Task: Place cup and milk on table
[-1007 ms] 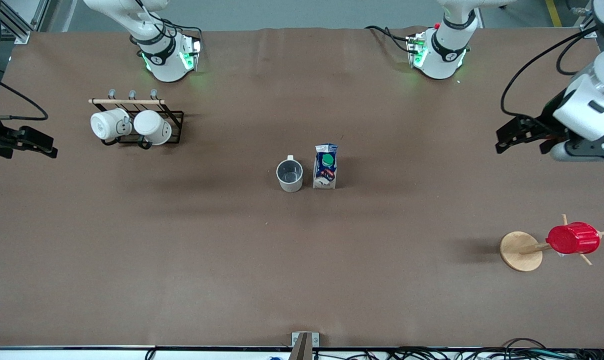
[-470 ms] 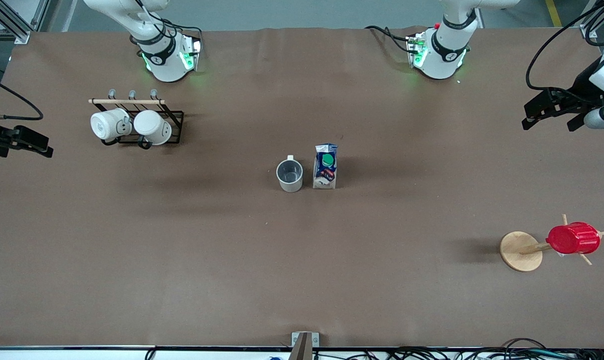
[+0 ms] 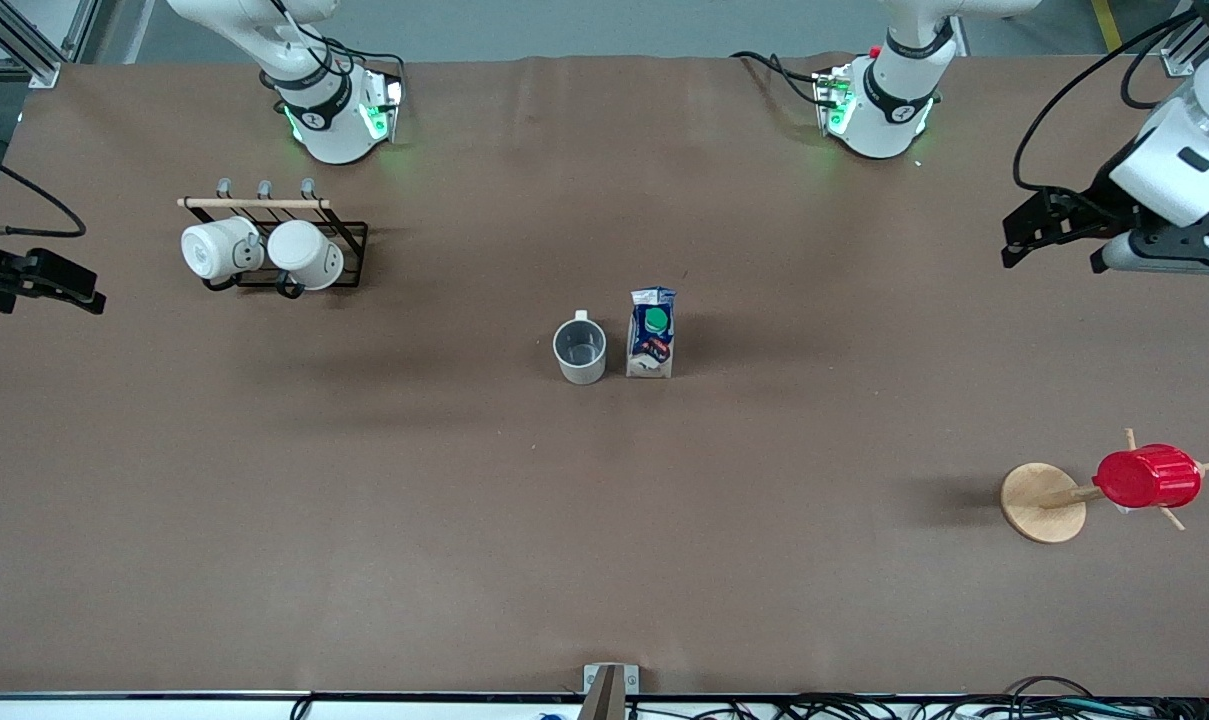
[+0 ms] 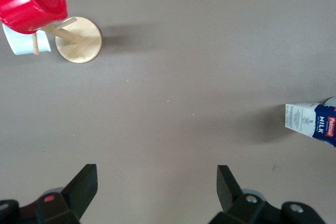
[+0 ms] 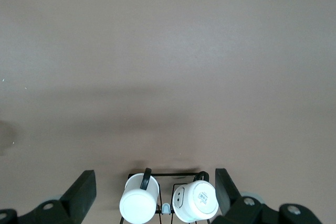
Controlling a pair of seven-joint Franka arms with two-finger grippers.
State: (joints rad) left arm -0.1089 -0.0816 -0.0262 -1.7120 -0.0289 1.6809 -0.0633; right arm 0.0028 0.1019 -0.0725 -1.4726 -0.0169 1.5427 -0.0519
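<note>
The cup (image 3: 580, 350) stands upright on the table (image 3: 604, 540) near its middle, handle toward the robots' bases. The milk (image 3: 651, 332) stands upright right beside it, on the side toward the left arm's end. The milk's edge also shows in the left wrist view (image 4: 312, 121). My left gripper (image 3: 1049, 255) hangs open and empty over the left arm's end of the table; in the left wrist view (image 4: 155, 182) only bare table lies between its fingers. My right gripper (image 3: 54, 300) is open and empty over the right arm's end, over the mug rack in the right wrist view (image 5: 155, 179).
A black wire rack (image 3: 349, 235) holds two white mugs (image 3: 219, 248) (image 3: 306, 254) toward the right arm's end. A wooden peg stand (image 3: 1042, 502) carries a ribbed red cup (image 3: 1147, 476) toward the left arm's end, nearer the front camera.
My left gripper swung out toward the table's end and has come back toward the middle. The right gripper, cup and milk have hardly moved.
</note>
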